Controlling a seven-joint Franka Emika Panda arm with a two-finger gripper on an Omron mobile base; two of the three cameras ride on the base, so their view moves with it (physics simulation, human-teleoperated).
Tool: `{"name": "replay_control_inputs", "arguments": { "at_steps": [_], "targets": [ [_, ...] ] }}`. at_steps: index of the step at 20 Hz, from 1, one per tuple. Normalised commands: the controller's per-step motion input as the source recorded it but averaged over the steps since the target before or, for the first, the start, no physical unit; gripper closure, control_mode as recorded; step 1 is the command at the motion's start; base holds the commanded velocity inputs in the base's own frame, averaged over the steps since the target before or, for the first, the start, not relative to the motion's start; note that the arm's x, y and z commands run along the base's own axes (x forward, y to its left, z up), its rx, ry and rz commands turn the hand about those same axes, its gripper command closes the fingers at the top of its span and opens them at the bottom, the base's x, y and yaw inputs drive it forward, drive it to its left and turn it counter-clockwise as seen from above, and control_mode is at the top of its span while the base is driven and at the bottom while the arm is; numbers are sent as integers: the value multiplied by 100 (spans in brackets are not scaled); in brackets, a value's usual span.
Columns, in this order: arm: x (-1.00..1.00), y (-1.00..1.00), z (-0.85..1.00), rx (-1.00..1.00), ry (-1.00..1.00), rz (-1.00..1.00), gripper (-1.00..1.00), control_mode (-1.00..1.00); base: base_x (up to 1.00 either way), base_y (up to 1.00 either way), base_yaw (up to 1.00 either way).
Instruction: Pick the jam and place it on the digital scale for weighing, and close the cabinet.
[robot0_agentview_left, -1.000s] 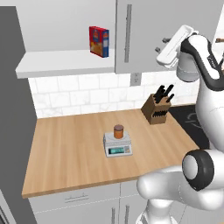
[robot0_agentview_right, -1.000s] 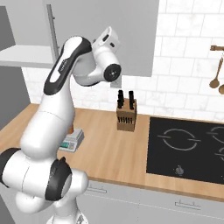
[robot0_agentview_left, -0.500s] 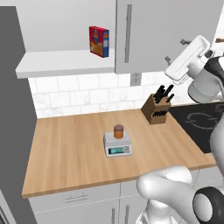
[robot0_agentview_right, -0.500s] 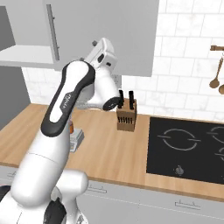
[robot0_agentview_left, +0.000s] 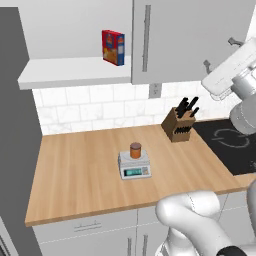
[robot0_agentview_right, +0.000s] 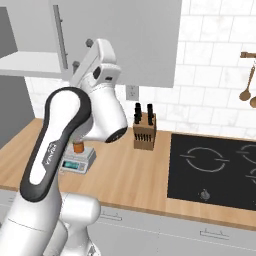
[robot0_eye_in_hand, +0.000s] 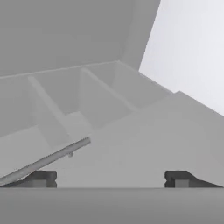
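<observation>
Fingers (robot0_eye_in_hand: 112, 178) spread wide and empty face the cabinet (robot0_agentview_left: 190, 40) door. Its upright handle (robot0_eye_in_hand: 43, 162) lies just off the left fingertip. Jam (robot0_agentview_left: 135, 150) sits on the scale (robot0_agentview_left: 134, 166).

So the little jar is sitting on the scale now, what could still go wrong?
The jam stands near the middle of the digital scale's plate, but a bump might still tip it off. The cabinet is open on its left side, and the open gripper, raised by a closed door's handle, could perhaps catch it.
</observation>
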Motion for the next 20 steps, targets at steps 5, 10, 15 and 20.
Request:
{"name": "replay_control_inputs", "arguments": {
  "at_steps": [5,10,15,20],
  "targets": [
    [-100,36,11,-8,-31,0,-100,-100,0,0,0],
    [-100,45,12,-7,-34,0,-100,-100,0,0,0],
    [-100,85,1,-5,-22,0,-100,-100,0,0,0],
    [-100,100,0,-22,-18,1,-100,-100,0,0,0]
  ]
}}
